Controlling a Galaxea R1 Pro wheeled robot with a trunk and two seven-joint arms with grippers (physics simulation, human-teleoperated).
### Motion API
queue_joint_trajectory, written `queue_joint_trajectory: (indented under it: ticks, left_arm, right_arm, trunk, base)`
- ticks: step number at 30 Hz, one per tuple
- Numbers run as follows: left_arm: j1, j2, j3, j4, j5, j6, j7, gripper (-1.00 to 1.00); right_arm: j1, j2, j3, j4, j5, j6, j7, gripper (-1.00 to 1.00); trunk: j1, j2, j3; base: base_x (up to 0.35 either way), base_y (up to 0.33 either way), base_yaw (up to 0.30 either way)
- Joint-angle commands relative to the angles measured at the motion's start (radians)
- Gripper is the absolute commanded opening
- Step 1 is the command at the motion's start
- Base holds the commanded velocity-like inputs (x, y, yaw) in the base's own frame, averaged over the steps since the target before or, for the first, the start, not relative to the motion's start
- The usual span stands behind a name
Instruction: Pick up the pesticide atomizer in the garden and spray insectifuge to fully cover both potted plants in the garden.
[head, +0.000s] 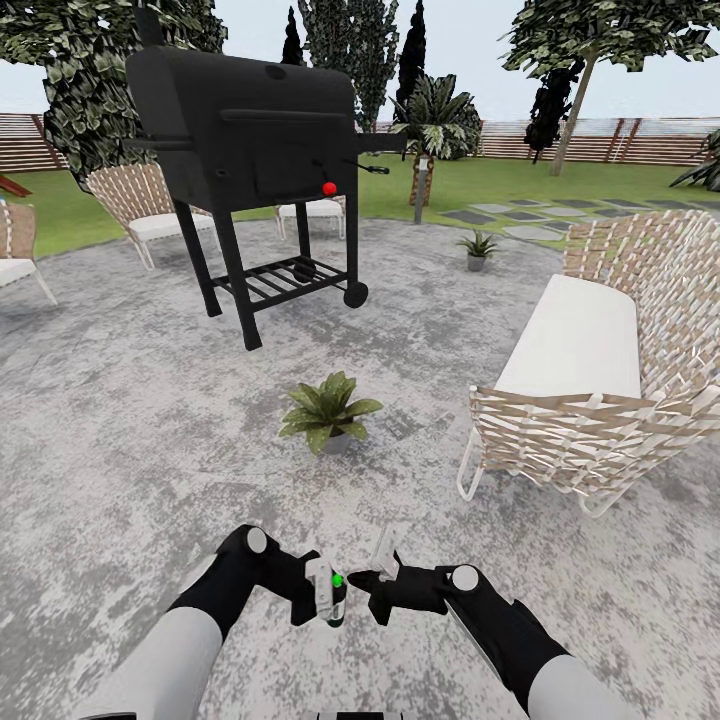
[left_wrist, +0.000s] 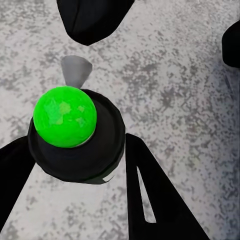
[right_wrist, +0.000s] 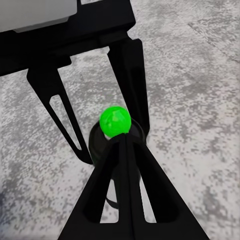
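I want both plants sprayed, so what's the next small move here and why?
Probably tilt the atomizer down toward the broad-leaved plant. The left end effector holds the bottle, the right end effector sits at its green top, and that plant stands just ahead on the patio, nearer than the spiky plant.

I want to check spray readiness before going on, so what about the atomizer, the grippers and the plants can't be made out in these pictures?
- Atomizer body: in the left wrist view its green top hides part of it.
- Nozzle direction: too small in the head view.
- Right gripper: closed fingers cover the bottle's side in the right wrist view; contact with the top unclear.
- Far potted plant: too small for leaf detail.
- Near potted plant: leaves hide part of its pot.
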Motion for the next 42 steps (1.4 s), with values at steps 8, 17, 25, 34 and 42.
queue_joint_trajectory:
  ticks: [8, 17, 25, 34, 42]
  left_arm:
    - [0.000, -0.004, 0.008, -0.001, -0.008, -0.010, -0.004, -1.00]
    - [-0.001, -0.010, 0.008, -0.001, -0.006, -0.010, -0.004, -1.00]
    - [-0.001, 0.003, 0.007, 0.000, -0.012, -0.010, -0.002, -1.00]
    - [0.033, 0.182, 0.007, -0.005, -0.006, -0.014, -0.003, -1.00]
    - [0.079, 0.324, 0.025, -0.001, 0.000, -0.004, 0.014, -1.00]
  right_arm:
    - [-0.001, -0.001, 0.002, 0.000, 0.009, -0.010, -0.002, -1.00]
    - [-0.001, -0.001, 0.002, 0.000, 0.009, -0.010, -0.002, -1.00]
    - [-0.001, -0.001, 0.002, 0.000, 0.009, -0.010, -0.002, -1.00]
    - [-0.001, -0.003, 0.002, 0.000, 0.009, -0.010, -0.001, 1.00]
    - [-0.001, -0.020, -0.002, 0.018, 0.011, -0.011, -0.006, 1.00]
  trunk:
    - [0.000, 0.000, -0.001]
    - [0.000, 0.000, -0.001]
    - [0.000, 0.000, -0.001]
    - [0.000, 0.000, -0.001]
    - [0.000, 0.000, -0.001]
  base:
    - [0.000, 0.000, 0.000]
    - [0.000, 0.000, 0.000]
    - [0.000, 0.000, 0.000]
    - [0.000, 0.000, 0.000]
    - [0.000, 0.000, 0.000]
